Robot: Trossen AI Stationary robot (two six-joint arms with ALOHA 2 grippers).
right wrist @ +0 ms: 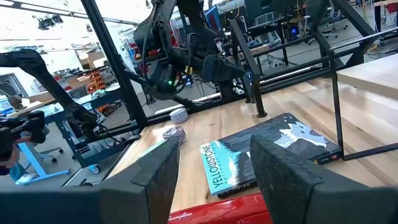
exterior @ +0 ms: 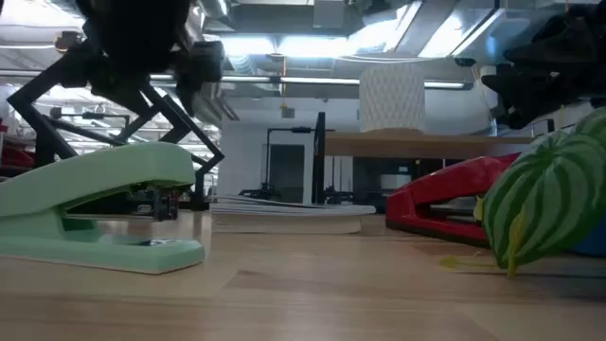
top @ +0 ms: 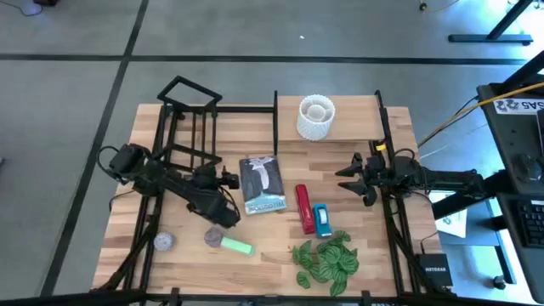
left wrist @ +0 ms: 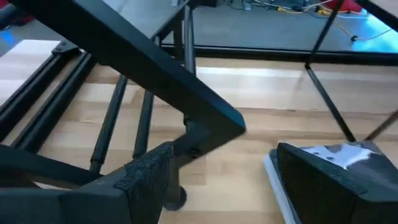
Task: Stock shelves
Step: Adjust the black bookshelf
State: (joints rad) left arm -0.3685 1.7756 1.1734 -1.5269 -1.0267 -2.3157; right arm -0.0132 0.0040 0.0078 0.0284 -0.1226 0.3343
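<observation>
Rack [top: 189,119] bar sits between the left gripper [top: 228,180] jaws, apart; right gripper [top: 347,176] jaws wide, empty.

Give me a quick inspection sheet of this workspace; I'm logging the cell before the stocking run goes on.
Surface: wooden table, no spills seen.
Job's things: small black rack at the far left; wood shelf board carrying a white pot.
Clutter: book, red stapler, blue toy car, green stapler, leafy plant, two round items near the front left.
Grippers: left gripper open above the table; right gripper open, empty.
Cables: yellow and black leads off the right side.
Surroundings: desk with a keyboard at right.
</observation>
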